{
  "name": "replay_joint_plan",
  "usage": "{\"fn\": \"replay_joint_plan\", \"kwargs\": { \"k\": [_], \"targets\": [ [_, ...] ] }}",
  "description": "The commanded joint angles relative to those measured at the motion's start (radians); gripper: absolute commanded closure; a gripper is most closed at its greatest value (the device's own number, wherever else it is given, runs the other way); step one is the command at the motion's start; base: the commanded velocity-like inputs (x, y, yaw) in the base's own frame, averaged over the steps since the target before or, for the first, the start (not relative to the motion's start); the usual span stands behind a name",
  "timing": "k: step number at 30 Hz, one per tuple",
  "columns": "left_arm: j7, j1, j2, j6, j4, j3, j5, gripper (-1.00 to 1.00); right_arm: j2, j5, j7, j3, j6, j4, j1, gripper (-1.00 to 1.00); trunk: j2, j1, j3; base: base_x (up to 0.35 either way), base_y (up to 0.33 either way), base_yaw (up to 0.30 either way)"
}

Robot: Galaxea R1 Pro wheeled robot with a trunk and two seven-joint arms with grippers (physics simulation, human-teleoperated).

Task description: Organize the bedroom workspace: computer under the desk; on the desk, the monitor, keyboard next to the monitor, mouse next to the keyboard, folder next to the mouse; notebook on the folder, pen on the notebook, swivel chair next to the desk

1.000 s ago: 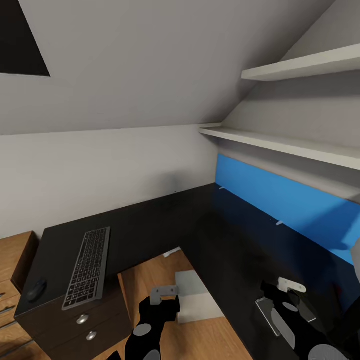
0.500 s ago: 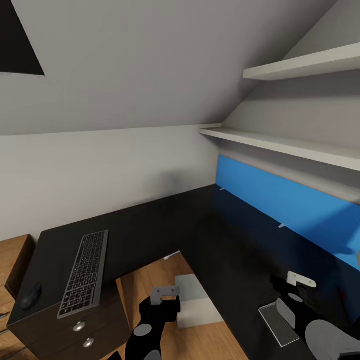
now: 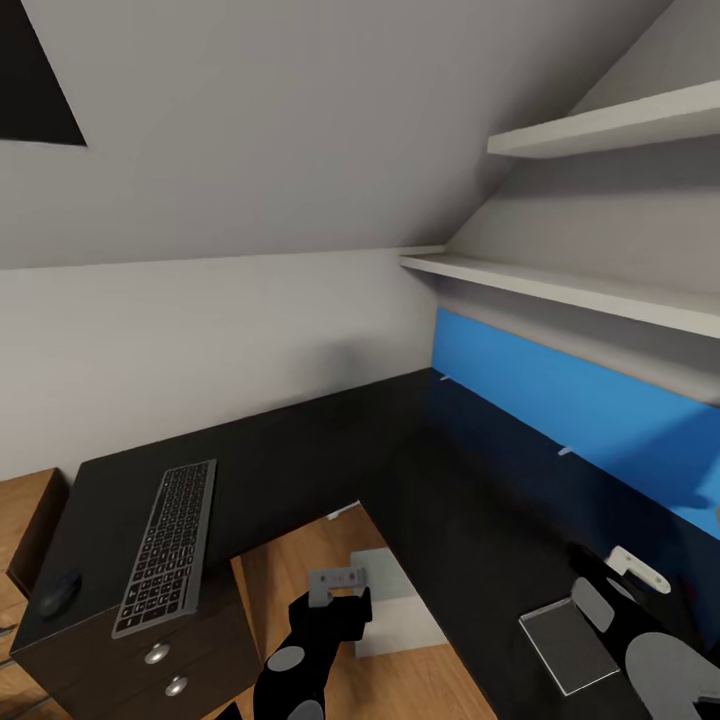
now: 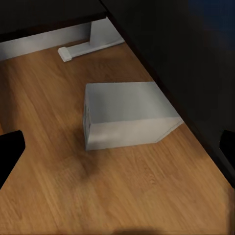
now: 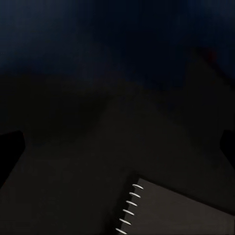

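The L-shaped desk (image 3: 300, 460) has a glossy black top and a blue back panel. On its left wing lies the keyboard (image 3: 167, 547), with the dark mouse (image 3: 60, 592) beside it near the end. The pale computer (image 3: 388, 600) stands on the floor under the desk, and the left wrist view sees it from above (image 4: 128, 115). My left gripper (image 3: 335, 612) hangs open above the floor in front of it. A dark spiral-bound notebook (image 3: 568, 645) (image 5: 181, 210) lies on the right wing. My right gripper (image 3: 605, 600) hovers open just beyond it, holding nothing.
Two white wall shelves (image 3: 580, 290) run above the right wing under a sloping ceiling. Black drawers with silver knobs (image 3: 156, 653) sit beneath the keyboard. A light-wood cabinet (image 3: 25, 520) stands at the far left. Wooden floor (image 3: 290, 550) fills the desk's inner corner.
My right arm has moved right and away from the notebook, uncovering it. The view shifted slightly to the right. The left arm has barely moved.
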Motion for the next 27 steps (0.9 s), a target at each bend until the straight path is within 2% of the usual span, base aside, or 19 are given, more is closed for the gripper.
{"fn": "replay_joint_plan", "kwargs": {
  "k": [1, 6, 27],
  "targets": [
    [0.007, -0.001, 0.001, 0.003, -0.002, -0.002, 0.005, -1.00, 0.000, -0.012, 0.001, 0.000, -0.001, -0.004, -0.001, -1.00, -0.008, 0.004, -0.005, 0.000, 0.000, 0.000],
    [0.008, -0.001, 0.002, 0.003, -0.003, -0.002, 0.005, -1.00, -0.001, -0.014, 0.002, -0.001, 0.042, -0.016, -0.001, -1.00, -0.043, 0.023, -0.020, 0.000, 0.000, 0.000],
    [0.008, -0.001, 0.005, 0.003, -0.001, -0.002, 0.007, -1.00, -0.006, -0.015, 0.013, -0.002, 0.071, -0.011, -0.001, -1.00, -0.190, 0.104, -0.086, 0.000, 0.000, 0.000]
  ]
}}
